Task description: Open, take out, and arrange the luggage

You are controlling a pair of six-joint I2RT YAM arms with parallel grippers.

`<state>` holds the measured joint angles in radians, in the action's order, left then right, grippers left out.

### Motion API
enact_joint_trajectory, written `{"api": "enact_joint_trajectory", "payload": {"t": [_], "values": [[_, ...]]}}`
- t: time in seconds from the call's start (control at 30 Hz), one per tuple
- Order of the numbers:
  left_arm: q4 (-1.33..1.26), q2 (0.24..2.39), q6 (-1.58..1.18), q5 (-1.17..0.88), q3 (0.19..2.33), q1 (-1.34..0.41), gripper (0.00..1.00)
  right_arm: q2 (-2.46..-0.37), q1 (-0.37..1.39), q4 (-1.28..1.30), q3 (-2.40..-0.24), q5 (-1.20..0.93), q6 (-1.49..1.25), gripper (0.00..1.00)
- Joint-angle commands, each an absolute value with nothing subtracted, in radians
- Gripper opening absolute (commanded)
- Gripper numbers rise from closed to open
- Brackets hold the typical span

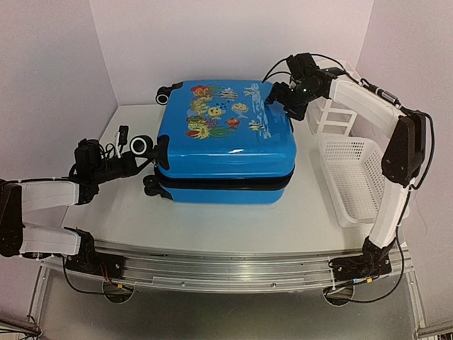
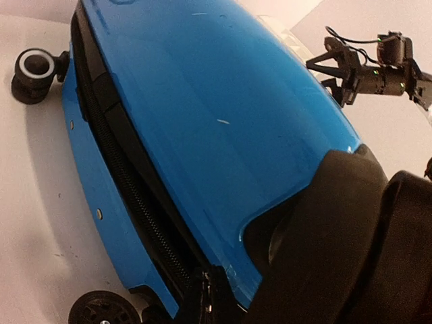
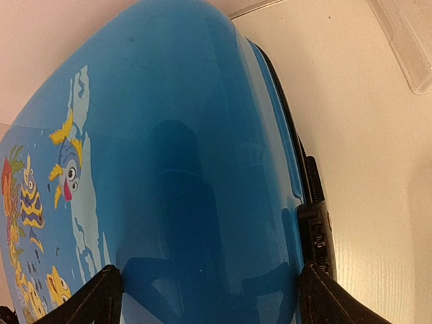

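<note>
The blue luggage (image 1: pixel 226 142) with the fish print lies flat and zipped shut in the middle of the table. It fills the left wrist view (image 2: pixel 202 101) and the right wrist view (image 3: pixel 189 169). My left gripper (image 1: pixel 145 161) is at its left end between the white-ringed wheel (image 1: pixel 139 146) and the lower wheel (image 1: pixel 150 183). It looks closed on the black wheel bracket, but its fingers are mostly hidden. My right gripper (image 1: pixel 282 99) is open, and its wide-spread fingertips (image 3: pixel 104 297) rest on the lid's far right corner.
A white perforated basket (image 1: pixel 357 177) stands at the right edge of the table. A white organizer (image 1: pixel 333 117) stands behind it, under my right arm. Walls close in the back and both sides. The case's back wheel (image 1: pixel 165 92) is near the rear wall.
</note>
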<state>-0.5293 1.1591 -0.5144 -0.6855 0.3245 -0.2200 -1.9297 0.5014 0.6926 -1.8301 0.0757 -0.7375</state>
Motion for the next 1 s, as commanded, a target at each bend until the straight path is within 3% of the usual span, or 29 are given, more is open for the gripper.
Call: {"api": "enact_joint_trajectory", "payload": {"t": [0.0, 0.13, 0.27, 0.43, 0.67, 0.8, 0.87, 0.97], "values": [[-0.811, 1.157, -0.116, -0.818, 0.444, -0.194, 0.00, -1.994, 0.520, 0.815, -1.794, 0.001, -0.710, 0.82], [-0.820, 1.168, 0.179, -0.931, 0.512, -0.194, 0.00, -2.000, 0.520, 0.814, -1.818, -0.031, -0.680, 0.82], [-0.857, 1.174, 0.298, -1.056, 0.539, -0.236, 0.00, -2.018, 0.531, 0.801, -1.845, -0.052, -0.661, 0.82], [-0.641, 1.074, 0.526, -1.042, 0.508, -0.392, 0.00, -2.040, 0.577, 0.788, -1.913, -0.036, -0.610, 0.81], [-0.552, 0.951, 0.477, -0.920, 0.462, -0.586, 0.00, -2.016, 0.752, 0.710, -2.030, 0.125, -0.321, 0.81], [-0.540, 0.931, 0.396, -0.864, 0.433, -0.614, 0.00, -1.949, 0.861, 0.576, -1.959, 0.147, -0.092, 0.81], [-0.521, 0.923, 0.368, -0.821, 0.424, -0.614, 0.00, -1.881, 0.882, 0.483, -1.852, 0.103, -0.030, 0.82], [-0.516, 0.916, 0.346, -0.799, 0.413, -0.612, 0.00, -1.777, 0.889, 0.316, -1.671, -0.138, 0.071, 0.81]]}}
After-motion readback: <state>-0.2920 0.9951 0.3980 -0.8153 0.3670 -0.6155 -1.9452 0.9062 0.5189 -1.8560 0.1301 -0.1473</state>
